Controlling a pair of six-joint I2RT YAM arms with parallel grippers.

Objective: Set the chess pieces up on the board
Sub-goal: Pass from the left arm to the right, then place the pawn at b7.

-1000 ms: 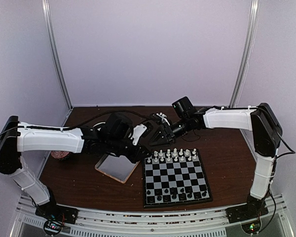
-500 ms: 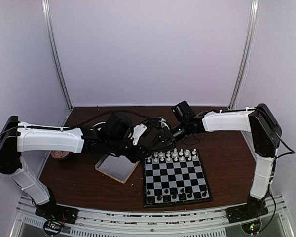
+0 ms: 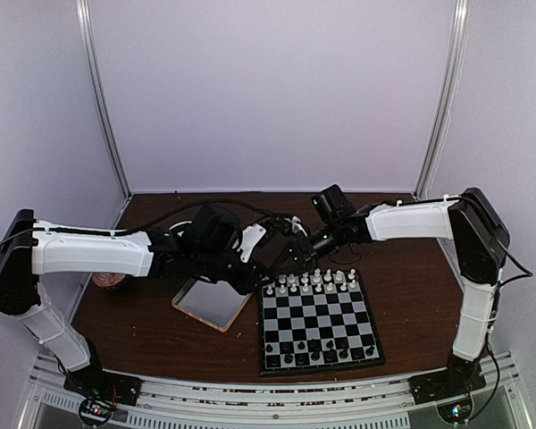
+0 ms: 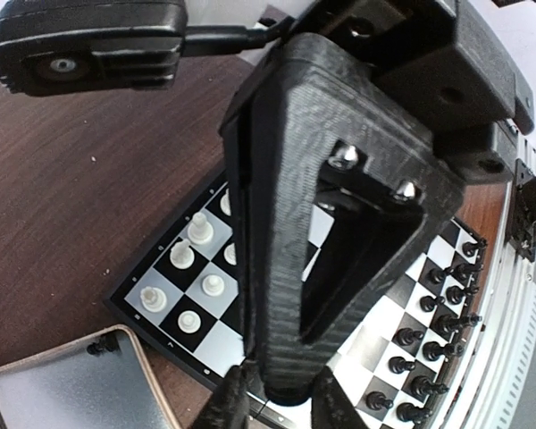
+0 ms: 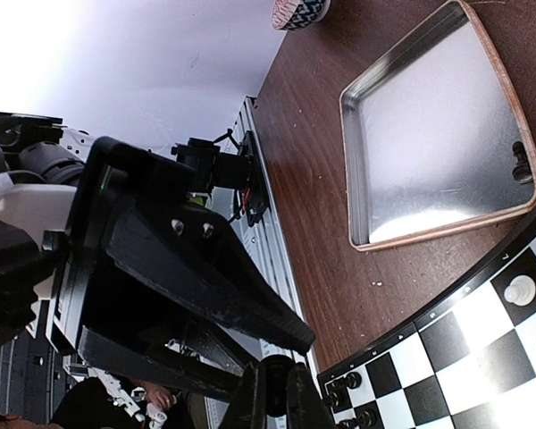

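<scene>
Dark wooden table (image 3: pixel 402 295), right gripper (image 5: pixel 275 393) now pinched together, left gripper (image 4: pixel 281 407) slightly parted near board (image 3: pixel 317 322)

No legible text, label or brand in any view, only small numbers on the board's border. Board (image 3: pixel 314 317), tray (image 5: pixel 429 134) and arm casings (image 3: pixel 89 252) checked; no other readable marks seen.

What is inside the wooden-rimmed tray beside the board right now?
One small black chess piece sits inside the tray, near the rim toward the board; the rest shows bare metal. From above, the left arm covers its far edge.
</scene>
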